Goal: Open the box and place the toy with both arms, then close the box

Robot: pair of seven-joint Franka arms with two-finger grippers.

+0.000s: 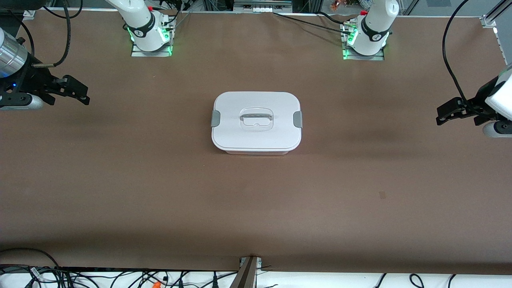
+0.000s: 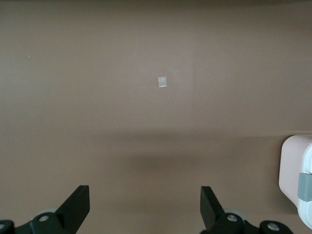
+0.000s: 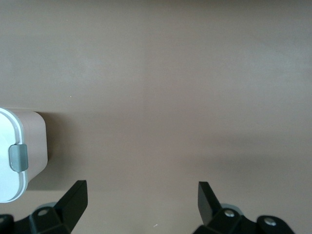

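The left tool (image 1: 440, 114) hangs over the bare brown bench (image 1: 120, 180) at the left arm's end, its black fingers (image 2: 78, 204) spread wide and holding nothing. The right tool (image 1: 82, 94) hangs over the right arm's end, its fingers (image 3: 73, 202) likewise spread and empty. Midway between them, well apart from both, the rounded-rectangle plastic box (image 1: 256, 122) sits on the bench, its white lid (image 1: 256, 104) on the pale pink base, a grey clip (image 1: 215, 118) at each short side and a clear recessed handle (image 1: 256, 118) on top.
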